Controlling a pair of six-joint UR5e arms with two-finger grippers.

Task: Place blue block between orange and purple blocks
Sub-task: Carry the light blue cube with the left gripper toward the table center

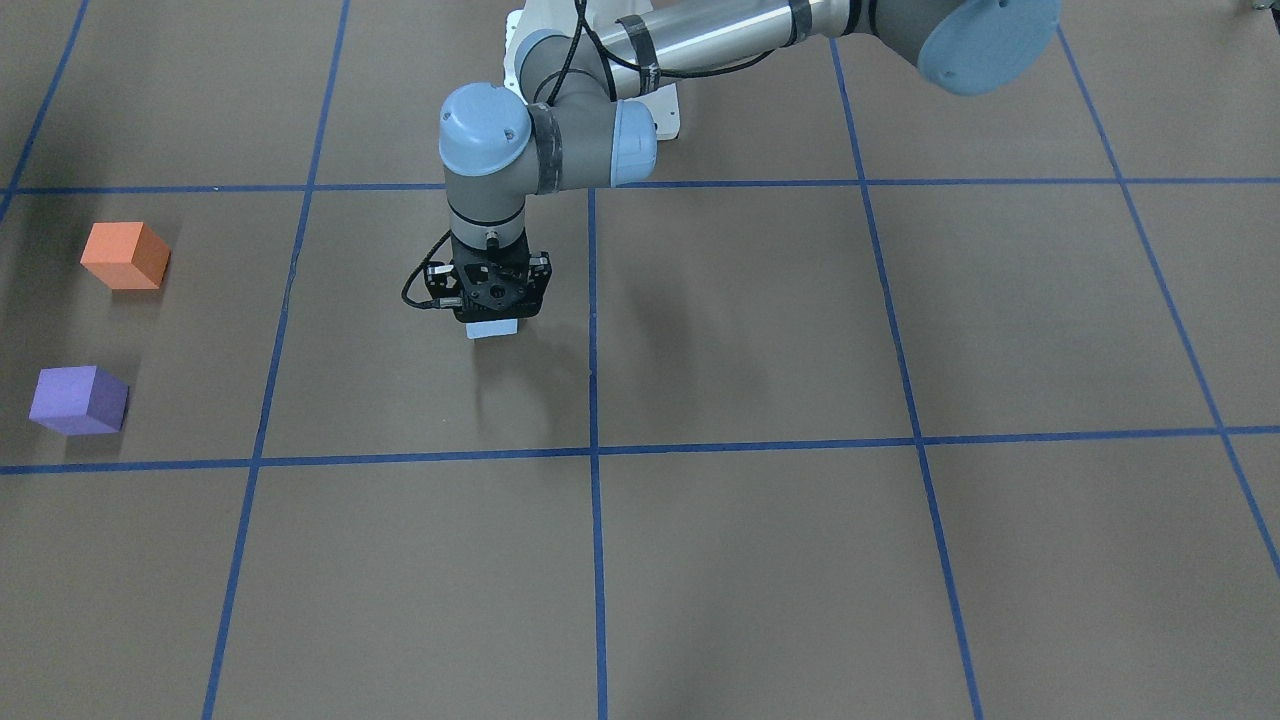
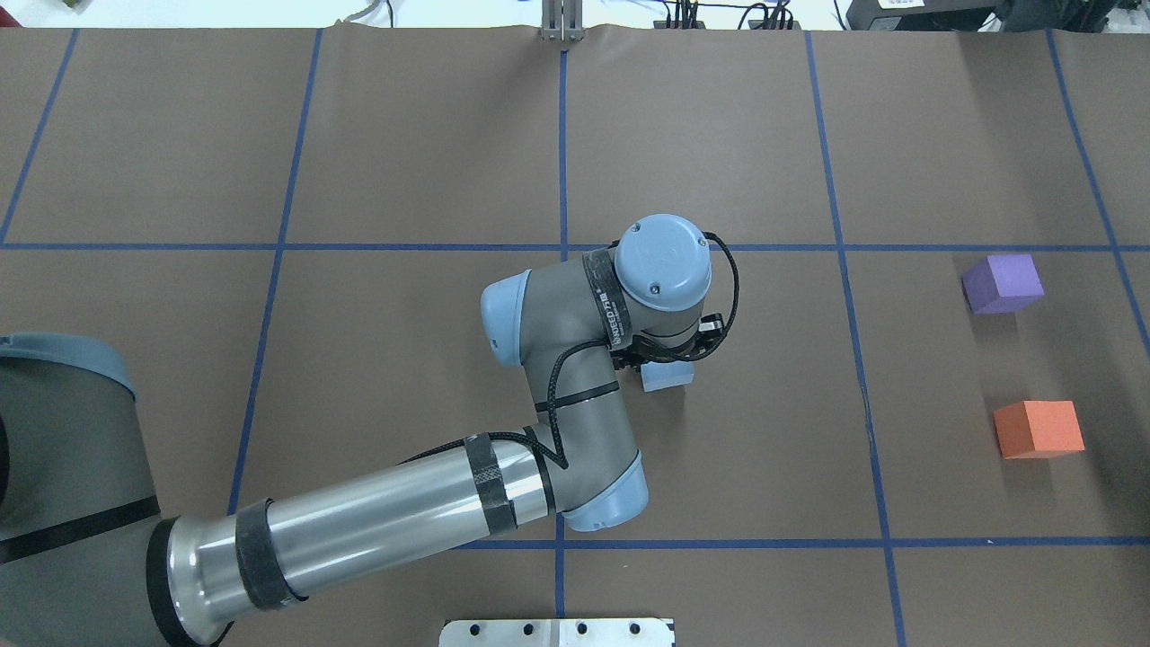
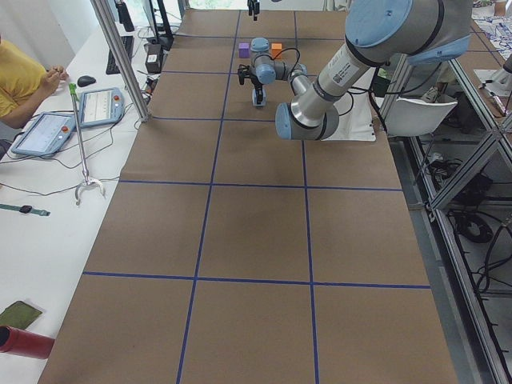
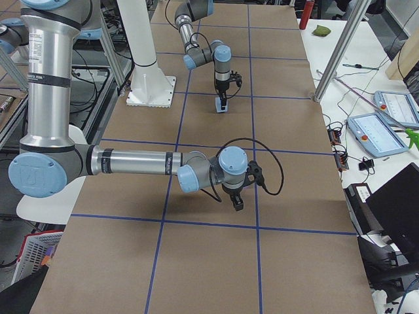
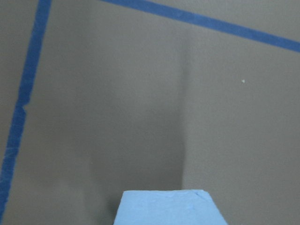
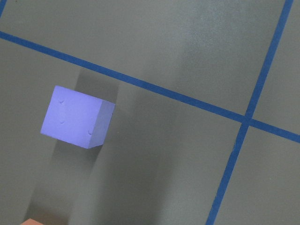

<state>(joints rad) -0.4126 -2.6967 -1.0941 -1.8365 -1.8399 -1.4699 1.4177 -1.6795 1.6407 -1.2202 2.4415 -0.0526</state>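
Observation:
The light blue block is under my left gripper, which is opening near the middle of the table, just over the brown surface. The gripper body hides the fingers. The block also shows in the overhead view and at the bottom edge of the left wrist view. The orange block and the purple block stand apart at the table's right end, with a gap between them. The right wrist view shows the purple block and a corner of the orange block. My right gripper shows only in the exterior right view and at the top edge of the left view, and I cannot tell its state.
Blue tape lines grid the brown table cover. The left arm's elbow and forearm lie low over the table's near middle. A side bench with tablets and a seated person runs along the far side.

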